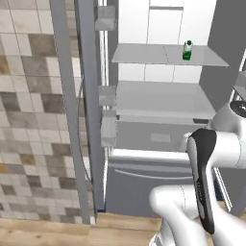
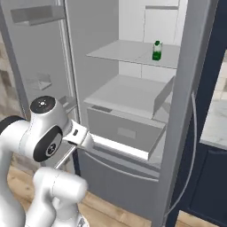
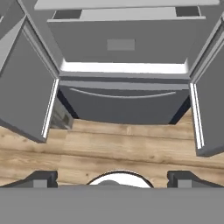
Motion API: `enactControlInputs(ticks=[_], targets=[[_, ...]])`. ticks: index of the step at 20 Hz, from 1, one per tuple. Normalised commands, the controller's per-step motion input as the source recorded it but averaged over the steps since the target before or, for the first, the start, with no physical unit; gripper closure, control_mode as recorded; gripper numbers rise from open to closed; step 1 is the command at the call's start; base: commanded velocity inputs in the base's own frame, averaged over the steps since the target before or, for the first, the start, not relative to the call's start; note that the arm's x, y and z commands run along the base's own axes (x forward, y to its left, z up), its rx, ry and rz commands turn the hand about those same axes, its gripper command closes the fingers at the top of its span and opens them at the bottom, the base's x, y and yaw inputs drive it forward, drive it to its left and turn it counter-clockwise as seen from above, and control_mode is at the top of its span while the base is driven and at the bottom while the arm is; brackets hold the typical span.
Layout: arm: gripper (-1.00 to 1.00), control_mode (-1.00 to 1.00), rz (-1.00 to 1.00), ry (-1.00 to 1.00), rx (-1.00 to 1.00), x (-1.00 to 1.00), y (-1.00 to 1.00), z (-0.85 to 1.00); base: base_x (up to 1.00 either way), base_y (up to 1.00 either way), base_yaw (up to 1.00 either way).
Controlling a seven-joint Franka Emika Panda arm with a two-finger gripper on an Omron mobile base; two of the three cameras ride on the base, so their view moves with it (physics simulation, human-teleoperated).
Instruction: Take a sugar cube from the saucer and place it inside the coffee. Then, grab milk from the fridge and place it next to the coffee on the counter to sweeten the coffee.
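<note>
gripper (image 3: 112,177) spread wide, nothing between my fingertips, aimed down at the wood floor (image 3: 122,148) before the lower drawer (image 3: 122,105) | fridge (image 2: 133,111) open, both doors swung out | milk (image 1: 187,50) upright on the upper shelf (image 1: 158,54), near its right side

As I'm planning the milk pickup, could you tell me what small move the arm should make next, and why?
Probably raise the open gripper toward the upper shelf. The fridge stands open, the milk sits upright on that shelf, while the hand looks low, at the bottom drawers and wood floor, holding nothing.
</note>
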Motion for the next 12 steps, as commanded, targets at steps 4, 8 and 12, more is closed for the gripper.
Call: enactControlInputs(ticks=[4,8,12], targets=[[-1.0,1.0,0.0,0.0,0.0,0.0,0.0,0.0,0.86,0.1,-0.42],[-1.0,1.0,0.0,0.0,0.0,0.0,0.0,0.0,0.88,0.01,-0.33],[-1.0,1.0,0.0,0.0,0.0,0.0,0.0,0.0,0.54,0.15,-0.2]])
